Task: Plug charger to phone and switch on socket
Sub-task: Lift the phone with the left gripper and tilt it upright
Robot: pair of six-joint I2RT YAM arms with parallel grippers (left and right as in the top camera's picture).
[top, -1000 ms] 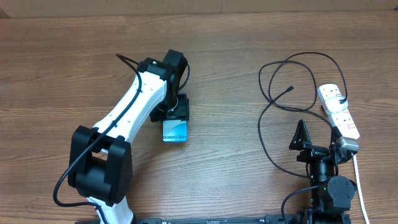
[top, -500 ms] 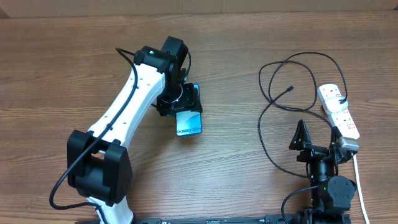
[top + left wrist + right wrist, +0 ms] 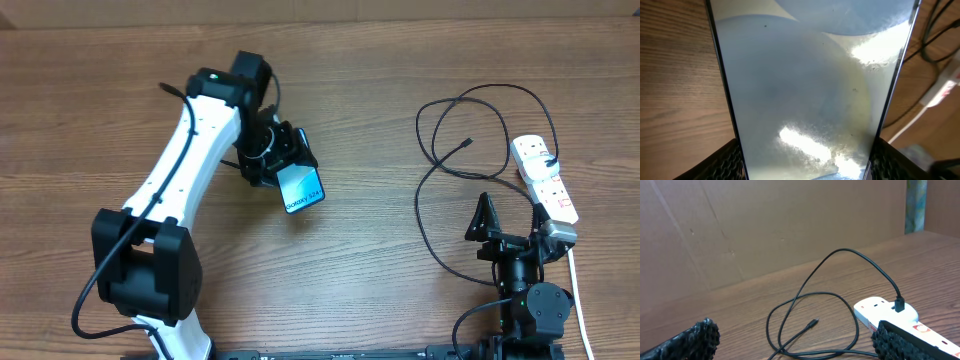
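**Phone swung right: now bring its port to the cable**

Since a second ago the phone (image 3: 303, 188) has travelled right and tilted. It looks lifted off the worktop (image 3: 380, 290), with my left gripper (image 3: 283, 165) clamped on its edges. I should carry it steadily right, port facing the charger (image 3: 466, 144) tip lying left of the socket (image 3: 545, 180). My right gripper (image 3: 510, 215) waits near the socket, jaws wide apart and empty.

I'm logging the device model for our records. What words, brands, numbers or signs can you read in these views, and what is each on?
"Galaxy S24+": on the screen of the phone, read in the overhead view.
Red markings on top of the socket: too small to read from overhead. The right wrist view shows only a red ring mark, with no legible letters.
Nothing else can be read. The left wrist view shows no text on the screen.
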